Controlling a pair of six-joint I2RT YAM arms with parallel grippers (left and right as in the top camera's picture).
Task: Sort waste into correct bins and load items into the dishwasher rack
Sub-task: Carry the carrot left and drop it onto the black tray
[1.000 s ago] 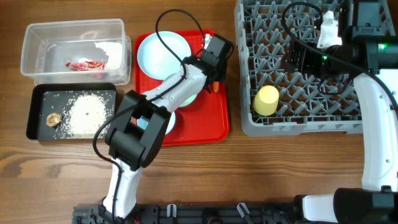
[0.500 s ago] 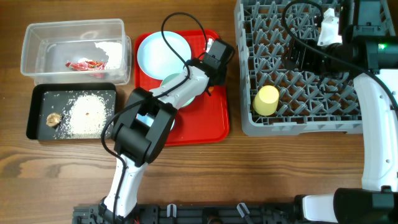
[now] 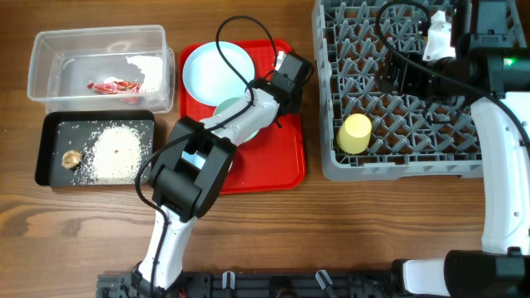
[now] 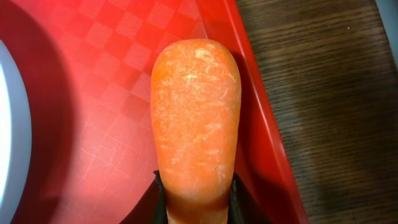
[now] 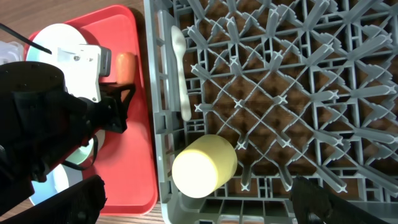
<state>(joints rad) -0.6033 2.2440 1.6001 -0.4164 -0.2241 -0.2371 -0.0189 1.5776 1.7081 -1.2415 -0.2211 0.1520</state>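
Wooden table (image 3: 331, 240) is occupied at centre by a red tray (image 3: 273, 170), at whose far right rim the carrot (image 4: 196, 118) is pinched between the left gripper (image 4: 198, 202) fingers, while the right gripper (image 5: 199, 196) is held wide open above the grey rack (image 3: 397, 157), where a yellow cup (image 3: 355, 133) is lodged.

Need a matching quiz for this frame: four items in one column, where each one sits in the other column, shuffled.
Items:
1. carrot
2. yellow cup
3. wrapper
4. brown scrap

Places:
A. grey rack
B. black tray
C. red tray
D. clear tub

Pairs: 1-C, 2-A, 3-D, 4-B
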